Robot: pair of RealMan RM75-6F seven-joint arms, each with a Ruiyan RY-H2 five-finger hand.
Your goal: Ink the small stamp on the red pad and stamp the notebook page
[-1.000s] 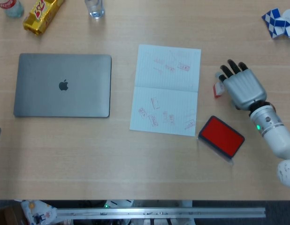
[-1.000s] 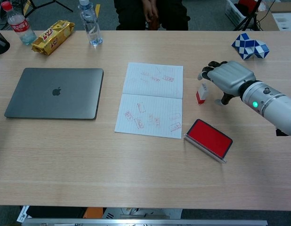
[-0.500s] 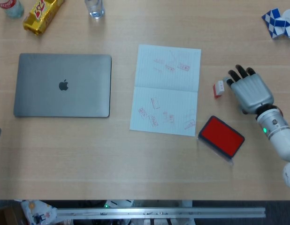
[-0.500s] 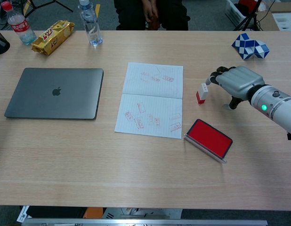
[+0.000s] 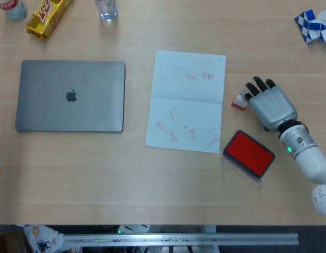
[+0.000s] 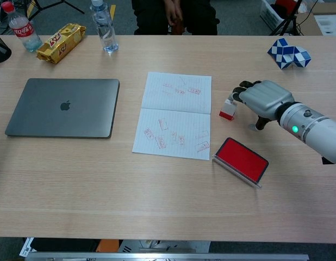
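Your right hand touches the small stamp on the wooden table; whether it grips, you cannot tell.

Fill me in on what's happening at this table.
The right robot hand is at the small stamp, fingertips touching it beside the notebook page; a firm grip isn't clear. The red pad lies open nearer the table's front edge. The page already carries red stamp marks. A closed laptop sits further left. The left robot hand is out of view.
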